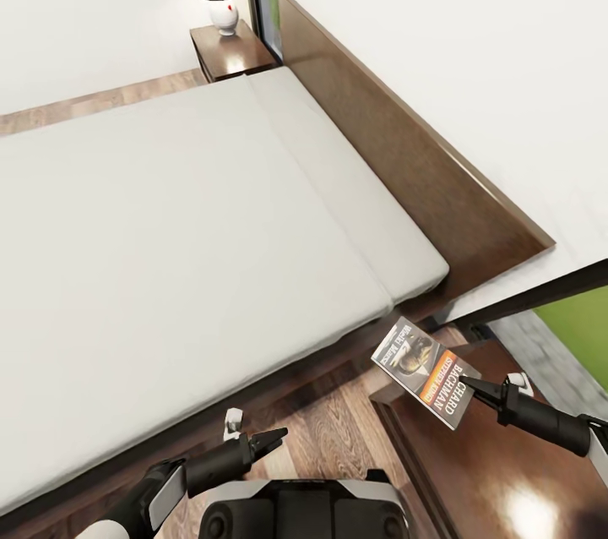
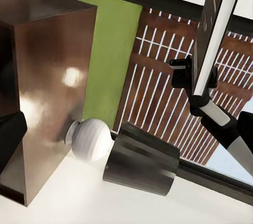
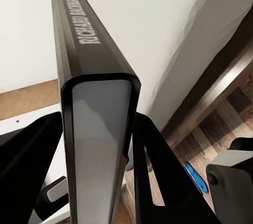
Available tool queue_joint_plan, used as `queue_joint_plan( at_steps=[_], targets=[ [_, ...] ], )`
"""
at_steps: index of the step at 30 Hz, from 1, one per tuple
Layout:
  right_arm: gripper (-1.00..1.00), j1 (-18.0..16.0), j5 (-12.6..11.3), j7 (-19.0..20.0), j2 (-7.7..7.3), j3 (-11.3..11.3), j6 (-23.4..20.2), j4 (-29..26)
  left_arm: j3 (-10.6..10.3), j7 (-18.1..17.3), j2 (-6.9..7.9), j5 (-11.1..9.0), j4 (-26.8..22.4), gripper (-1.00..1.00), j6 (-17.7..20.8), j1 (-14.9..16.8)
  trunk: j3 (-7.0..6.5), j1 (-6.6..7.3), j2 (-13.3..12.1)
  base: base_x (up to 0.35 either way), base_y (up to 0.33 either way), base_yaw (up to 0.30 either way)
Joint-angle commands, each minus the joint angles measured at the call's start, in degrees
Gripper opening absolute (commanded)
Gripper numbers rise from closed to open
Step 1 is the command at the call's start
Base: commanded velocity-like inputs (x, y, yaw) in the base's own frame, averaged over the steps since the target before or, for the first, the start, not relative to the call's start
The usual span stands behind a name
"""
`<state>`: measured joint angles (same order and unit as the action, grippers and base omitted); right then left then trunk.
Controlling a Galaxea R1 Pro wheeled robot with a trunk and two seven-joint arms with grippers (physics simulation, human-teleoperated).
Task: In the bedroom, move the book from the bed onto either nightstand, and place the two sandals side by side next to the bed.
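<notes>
Just under the right gripper, the nightstand is glossy dark wood with a bright glare spot. The book pinched in it has a smooth printed paper cover. Beyond lie the matt cloth mattress and a satin wooden headboard.

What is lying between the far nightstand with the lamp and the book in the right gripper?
In the head view, the bed and its headboard stretch from that nightstand to the book; the mattress is bare.
</notes>
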<state>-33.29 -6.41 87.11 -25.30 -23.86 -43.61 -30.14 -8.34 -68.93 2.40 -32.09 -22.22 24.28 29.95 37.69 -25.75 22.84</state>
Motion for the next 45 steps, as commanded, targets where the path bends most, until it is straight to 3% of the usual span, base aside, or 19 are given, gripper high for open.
queue_joint_plan(
  at_steps=[1,36,45],
  targets=[
    [-1.0,-0.02,-0.01,0.17,-0.01,-0.04,-0.6,0.01,-0.36,-0.07,0.06,-0.52,-0.02,1.0,0.6,0.02,-0.03,-0.03,0.08,0.0,0.0,0.0],
    [-1.0,-0.04,0.01,-0.08,0.05,-0.04,-0.6,0.14,-0.36,-0.07,0.06,-0.52,-0.02,1.0,0.56,0.02,-3.28,-0.03,0.08,0.0,0.0,0.0],
    [-1.0,-0.03,1.19,-0.1,0.03,0.01,-0.6,0.13,-0.36,-0.07,0.06,-0.52,-0.02,1.0,0.51,0.02,-3.49,-0.03,0.08,0.0,0.0,0.0]
  ],
)
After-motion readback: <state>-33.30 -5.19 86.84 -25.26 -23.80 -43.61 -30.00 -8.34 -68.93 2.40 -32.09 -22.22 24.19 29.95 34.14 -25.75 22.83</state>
